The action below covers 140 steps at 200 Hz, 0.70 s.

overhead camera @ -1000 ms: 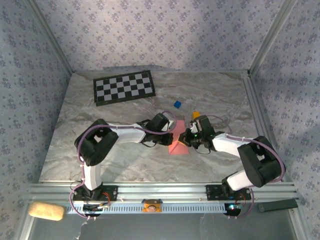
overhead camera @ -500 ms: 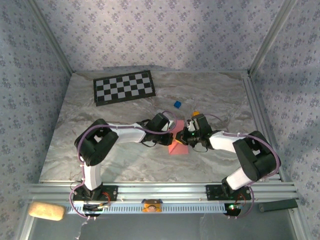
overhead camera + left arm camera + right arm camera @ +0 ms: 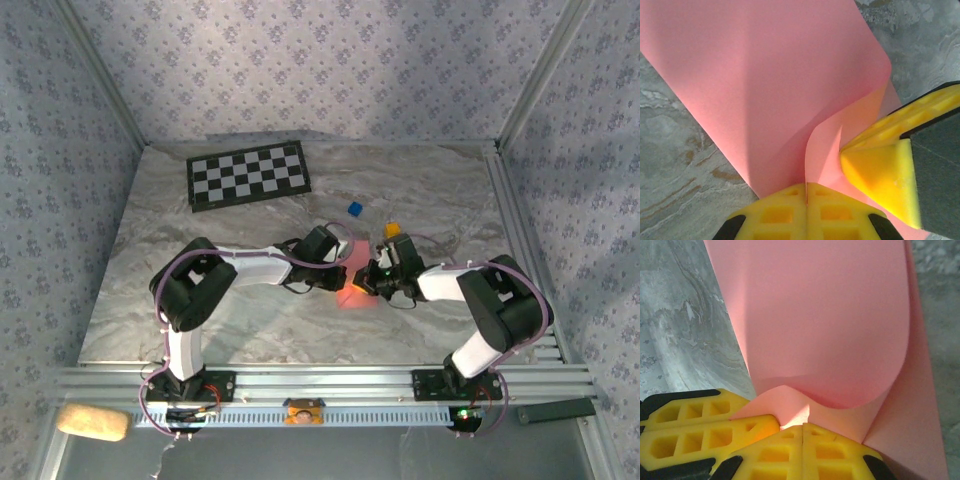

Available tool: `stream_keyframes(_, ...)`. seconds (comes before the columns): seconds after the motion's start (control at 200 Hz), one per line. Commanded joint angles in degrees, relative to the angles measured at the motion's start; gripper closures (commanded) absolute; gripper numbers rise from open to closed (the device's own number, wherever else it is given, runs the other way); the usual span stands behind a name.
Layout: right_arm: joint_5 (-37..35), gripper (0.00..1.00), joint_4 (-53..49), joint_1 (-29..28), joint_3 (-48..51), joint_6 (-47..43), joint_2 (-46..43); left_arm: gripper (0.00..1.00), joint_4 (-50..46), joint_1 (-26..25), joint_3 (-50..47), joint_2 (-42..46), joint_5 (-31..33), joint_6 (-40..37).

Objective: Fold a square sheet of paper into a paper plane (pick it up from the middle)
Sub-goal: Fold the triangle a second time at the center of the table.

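Note:
The square sheet of paper (image 3: 350, 293) is salmon pink and sits mid-table, between the two grippers. It is bent over on itself in a soft curl, not creased flat. My left gripper (image 3: 345, 270) is shut on one edge of it; in the left wrist view the sheet (image 3: 765, 75) rises from between its closed yellow fingertips (image 3: 790, 212). My right gripper (image 3: 371, 281) is shut on the sheet (image 3: 825, 315) from the other side, right next to the left one. Each wrist view catches the other gripper's yellow finger touching the paper. The paper plane is not made yet.
A black-and-white checkerboard mat (image 3: 248, 173) lies at the back left. A small blue block (image 3: 354, 209) and a small orange block (image 3: 391, 230) sit just behind the grippers. Metal rails border the table (image 3: 150, 290) on the right and near sides. A beige pad (image 3: 92, 422) lies off the table's near left corner.
The right gripper has moved left, closer to the left gripper, and its arm has folded inward. The paper between them has curled up tighter. The left arm has stayed put.

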State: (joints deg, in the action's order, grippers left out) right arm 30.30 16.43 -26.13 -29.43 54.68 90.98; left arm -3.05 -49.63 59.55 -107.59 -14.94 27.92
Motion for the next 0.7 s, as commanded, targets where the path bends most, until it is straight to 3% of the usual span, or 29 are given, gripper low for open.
stream_keyframes(0.0,-0.02,0.99,0.32,0.71,1.16,0.84,0.74,0.99,-2.64,-0.24,0.96,-1.57,0.9,-1.14)
stream_keyframes(0.3,0.13,0.97,-3.15,1.79,-2.16,-0.96,-3.18,0.99,-3.89,-0.21,1.62,-1.83,1.25,-1.6)
stream_keyframes(0.465,0.74,0.98,-1.63,3.23,-2.3,-0.71,-0.79,0.99,-4.07,-0.21,1.72,-1.92,1.32,-1.6)
stream_keyframes(0.695,-4.14,0.98,-2.07,3.91,0.35,1.52,2.73,0.99,-4.6,-0.13,1.93,-2.01,1.32,-1.82)
